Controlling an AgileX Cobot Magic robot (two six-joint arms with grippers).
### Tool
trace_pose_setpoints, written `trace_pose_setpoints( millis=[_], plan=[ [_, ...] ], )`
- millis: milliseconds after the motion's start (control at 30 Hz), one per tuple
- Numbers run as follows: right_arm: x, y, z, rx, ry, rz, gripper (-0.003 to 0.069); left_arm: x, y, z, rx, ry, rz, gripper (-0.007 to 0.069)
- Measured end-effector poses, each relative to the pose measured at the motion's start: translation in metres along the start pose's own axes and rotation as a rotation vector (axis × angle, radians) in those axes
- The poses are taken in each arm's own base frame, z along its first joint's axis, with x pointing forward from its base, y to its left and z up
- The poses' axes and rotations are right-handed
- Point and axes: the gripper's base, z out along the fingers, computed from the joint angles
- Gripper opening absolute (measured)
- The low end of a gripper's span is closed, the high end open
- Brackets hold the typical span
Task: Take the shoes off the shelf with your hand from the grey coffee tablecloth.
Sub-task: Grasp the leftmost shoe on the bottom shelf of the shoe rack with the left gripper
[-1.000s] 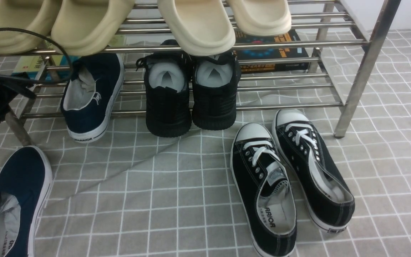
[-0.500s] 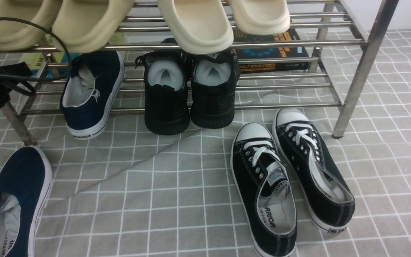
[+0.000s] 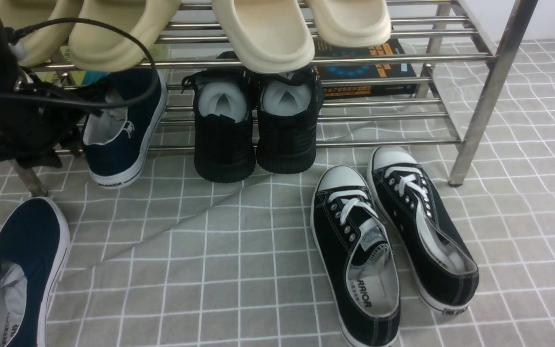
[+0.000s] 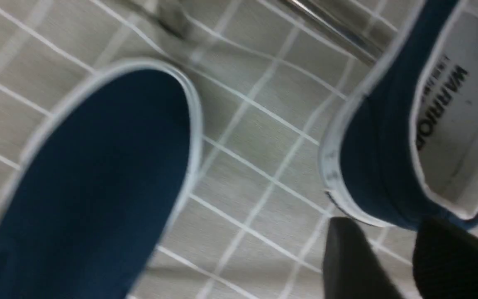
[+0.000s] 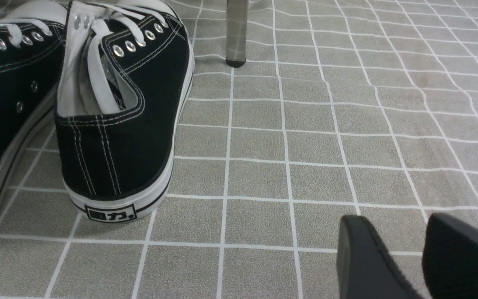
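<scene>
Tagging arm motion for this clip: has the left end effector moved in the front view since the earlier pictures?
Yes, the left end effector has moved rightward, from beyond the rack's left leg to beside the shelved navy shoe.

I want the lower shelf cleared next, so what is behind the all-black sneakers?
Behind the all-black sneakers, part of a dark book or box shows; whatever their uppers cover can't be seen.

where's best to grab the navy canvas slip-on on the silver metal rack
Probably the heel wall, claw coming from the front and above: the heel overhangs the rack's front tube, and its wide opening lets one finger go inside, one outside.
</scene>
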Motion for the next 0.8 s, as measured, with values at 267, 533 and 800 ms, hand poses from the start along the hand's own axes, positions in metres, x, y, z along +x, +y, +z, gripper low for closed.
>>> trace_pose_setpoints(
  millis=[267,533,800],
  plan=[
    [0.000,0.000,0.000,0.000,0.000,0.000,0.0239,-0.002,-0.008,0.015,0.061,-0.011,-0.147,0.0449],
    [0.000,0.000,0.000,0.000,0.000,0.000,0.0239,-0.003,-0.012,0.035,0.081,-0.016,-0.218,0.0449],
    [0.000,0.000,0.000,0.000,0.000,0.000,0.0239,0.001,-0.012,0.050,0.051,0.014,-0.233,0.0358]
  ],
)
